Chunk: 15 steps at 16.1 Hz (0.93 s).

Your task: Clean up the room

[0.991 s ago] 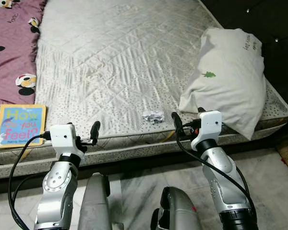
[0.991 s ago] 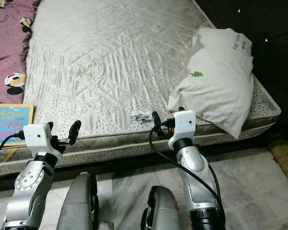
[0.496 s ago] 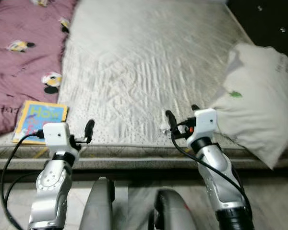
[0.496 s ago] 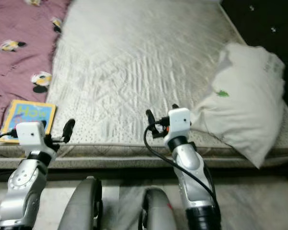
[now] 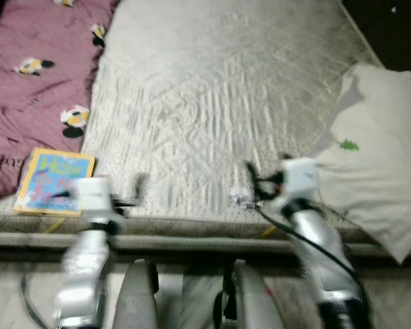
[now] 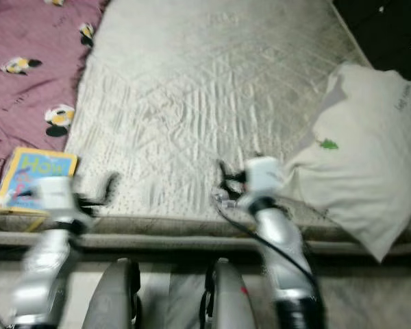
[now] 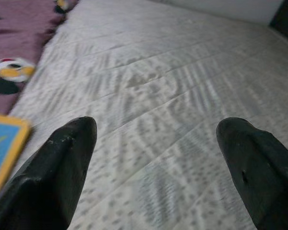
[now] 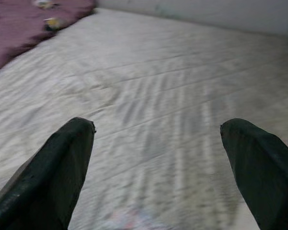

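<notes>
Camera: the head views are shifting compared with a second ago and half a second ago; the whole scene is sliding rightward in the picture, so more of the maroon blanket [image 5: 34, 75] is showing on the robot's left and the pillow [image 5: 377, 178] is sitting nearer the right edge. Both arms are blurring with the motion.

Mattress: the bare quilted mattress [image 5: 219, 89] is lying ahead of the robot, its near edge crossing just beyond both grippers, much as before.

Crumpled paper: the small white wad [image 5: 242, 199] is lying on the mattress close to its near edge, just beside the right gripper's fingers. A second ago it was sitting clearly to that gripper's left with a gap between; that gap is looking almost closed now, though the blur is hiding whether they touch.

Right gripper: the right gripper [image 8: 158, 167] is hovering over the mattress edge with its two black fingers [image 8: 53, 177] spread wide apart, nothing between them.

Left gripper: the left gripper [image 7: 158, 163] is hovering at the near edge too, fingers [image 7: 57, 167] likewise standing well apart and empty, pointing across the mattress as in the earlier frames.

Book: the yellow-bordered children's book [image 5: 53, 182] is lying on the mattress's near left corner beside the blanket, just left of the left gripper; its corner is showing in the left wrist view.

Pillow: it is resting on the right side of the mattress, overhanging the near edge, well right of the wad.
</notes>
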Available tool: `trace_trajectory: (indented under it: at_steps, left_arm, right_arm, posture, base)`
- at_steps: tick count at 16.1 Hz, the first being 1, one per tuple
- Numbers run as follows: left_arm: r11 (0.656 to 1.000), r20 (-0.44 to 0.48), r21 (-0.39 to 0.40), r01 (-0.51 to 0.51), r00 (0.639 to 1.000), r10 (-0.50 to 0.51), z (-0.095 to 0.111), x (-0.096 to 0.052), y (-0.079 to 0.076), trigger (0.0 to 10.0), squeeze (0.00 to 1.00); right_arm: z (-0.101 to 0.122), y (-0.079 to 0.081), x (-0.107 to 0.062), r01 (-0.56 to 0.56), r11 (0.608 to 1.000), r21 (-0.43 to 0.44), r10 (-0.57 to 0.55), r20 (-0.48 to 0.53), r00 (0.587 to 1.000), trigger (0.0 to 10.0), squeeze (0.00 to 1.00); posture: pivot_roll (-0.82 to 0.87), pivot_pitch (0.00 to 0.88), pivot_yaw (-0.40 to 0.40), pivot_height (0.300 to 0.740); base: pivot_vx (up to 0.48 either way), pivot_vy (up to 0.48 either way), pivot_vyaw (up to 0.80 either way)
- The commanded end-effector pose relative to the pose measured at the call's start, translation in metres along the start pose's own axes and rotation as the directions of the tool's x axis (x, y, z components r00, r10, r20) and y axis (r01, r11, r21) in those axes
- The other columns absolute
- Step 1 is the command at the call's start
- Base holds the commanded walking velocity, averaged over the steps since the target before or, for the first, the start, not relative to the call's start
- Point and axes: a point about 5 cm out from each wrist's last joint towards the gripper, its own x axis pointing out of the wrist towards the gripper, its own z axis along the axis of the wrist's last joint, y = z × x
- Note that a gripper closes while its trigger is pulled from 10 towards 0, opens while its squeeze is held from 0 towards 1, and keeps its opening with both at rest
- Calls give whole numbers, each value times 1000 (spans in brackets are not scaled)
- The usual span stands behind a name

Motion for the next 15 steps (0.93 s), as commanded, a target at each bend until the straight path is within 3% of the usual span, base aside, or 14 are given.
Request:
trace_trajectory:
  at_steps: [1,5,8,12,15]
  left_arm:
    - [999,-6,19,-26,1000,26,0,-4,10,10000,0]
    - [999,-18,24,-28,999,28,-1,-3,10,10000,0]
    - [998,-30,41,-36,999,38,-3,-5,12,10000,0]
    - [989,-62,124,-78,994,86,-5,-20,35,10000,0]
    - [984,-67,154,-86,993,97,-3,-24,41,10000,0]
  right_arm:
    - [1,6,2,-14,1000,12,14,5,1000,10000,0]
    - [0,5,3,-4,1000,23,4,-4,1000,10000,0]
    - [0,6,4,-19,1000,18,19,-1,1000,10000,0]
    - [-5,9,14,-31,998,50,32,-30,999,10000,0]
    - [-7,15,15,-45,997,61,47,-30,998,10000,0]
  posture:
    - [46,162,-88,641]
    - [48,161,-87,641]
    - [61,155,-91,641]
    - [95,185,-75,632]
    - [112,203,-73,597]
  base:
    - [266,0,0]
    - [0,0,-530]
    - [0,0,0]
    - [0,0,0]
    - [0,0,0]
